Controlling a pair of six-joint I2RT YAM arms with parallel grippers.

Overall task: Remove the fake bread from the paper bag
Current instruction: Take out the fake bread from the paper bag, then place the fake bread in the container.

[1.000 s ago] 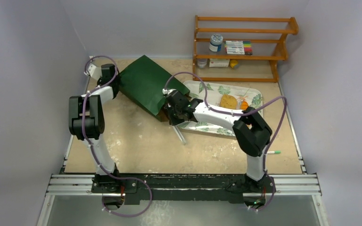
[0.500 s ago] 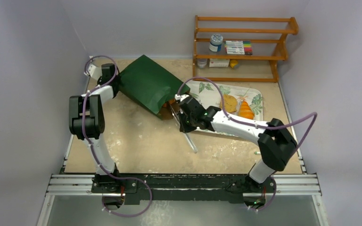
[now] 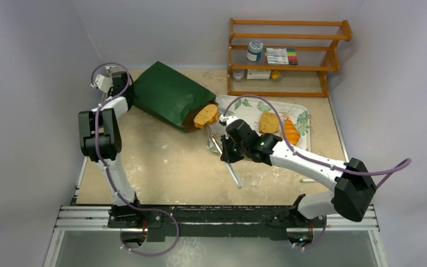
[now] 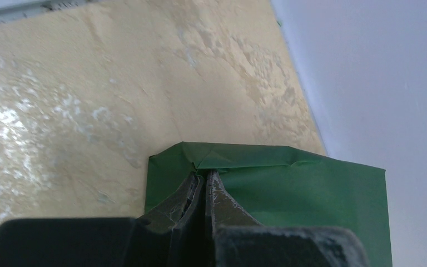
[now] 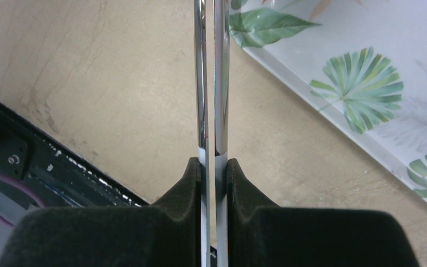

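The dark green paper bag [image 3: 167, 99] lies on its side, its mouth facing right. A tan speckled bread slice [image 3: 206, 115] sticks half out of the mouth. My left gripper [image 3: 123, 93] is shut on the bag's folded bottom end; in the left wrist view my left gripper [image 4: 205, 179] pinches the green fold of the bag [image 4: 300, 189]. My right gripper [image 3: 226, 150] is shut on metal tongs [image 3: 232, 172], whose far tips lie just below the slice. In the right wrist view my right gripper [image 5: 215, 167] grips the tongs [image 5: 211, 83]; their tips are out of view.
A leaf-patterned tray [image 3: 244, 108] holds a tan bread piece [image 3: 268, 122] and an orange croissant [image 3: 291, 132]; its corner shows in the right wrist view [image 5: 367, 111]. A wooden shelf [image 3: 286, 55] with jars and markers stands at the back right. A marker [image 3: 307, 180] lies near the right arm.
My right gripper has drawn back from the bag's mouth toward the near right with the tongs. The bread slice now shows at the mouth. The left gripper and bag shifted slightly left.
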